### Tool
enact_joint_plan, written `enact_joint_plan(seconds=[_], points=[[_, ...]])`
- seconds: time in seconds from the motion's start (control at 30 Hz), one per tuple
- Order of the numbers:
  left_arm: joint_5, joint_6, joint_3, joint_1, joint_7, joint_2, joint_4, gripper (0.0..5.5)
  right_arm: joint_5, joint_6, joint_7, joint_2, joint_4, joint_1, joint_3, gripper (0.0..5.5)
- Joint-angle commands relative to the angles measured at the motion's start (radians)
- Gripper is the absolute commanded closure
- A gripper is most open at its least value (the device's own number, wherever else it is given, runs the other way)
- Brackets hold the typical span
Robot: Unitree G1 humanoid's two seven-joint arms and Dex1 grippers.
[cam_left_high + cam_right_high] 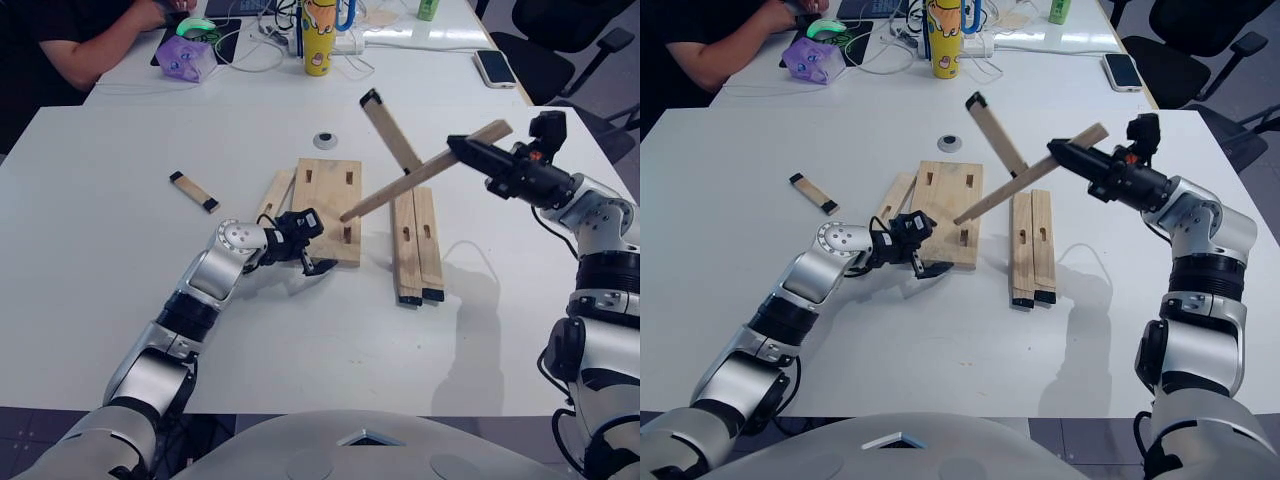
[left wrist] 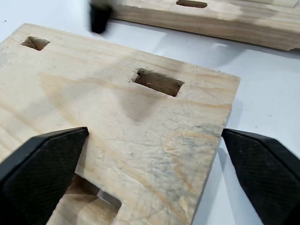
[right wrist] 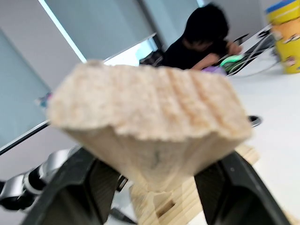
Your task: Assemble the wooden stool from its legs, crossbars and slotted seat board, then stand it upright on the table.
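The slotted seat board lies flat at mid-table. My left gripper is open at its near corner, its fingers straddling the board's edge beside a slot. My right gripper is shut on a long wooden leg, held tilted in the air. The leg's low end hangs over the board's right side, and its cut end faces the wrist camera. Two more legs lie side by side to the right of the board. A black-tipped crossbar is joined to the held leg. Another leg rests along the board's left edge.
A short black-tipped bar lies apart at the left. A small round disc sits behind the board. The back table holds a yellow cup, a purple object, cables and a phone.
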Motion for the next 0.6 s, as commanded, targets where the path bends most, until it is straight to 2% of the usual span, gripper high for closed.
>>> enact_joint_plan(seconds=[0.03,0.37,0.6], points=[[0.011,0.090,-0.028,0.091,-0.005,0.031,0.071,0.26,-0.039,-0.035,0.064,-0.026,0.009,-0.077,0.064,3.44],[0.008,0.079,-0.046,0.080,-0.004,0.030,0.078,0.26,-0.199,-0.191,0.235,-0.017,0.214,-0.281,0.226,3.44],[0.005,0.082,-0.053,0.099,0.007,0.025,0.064,0.26,-0.288,-0.324,0.261,0.000,0.348,-0.359,0.261,3.44]])
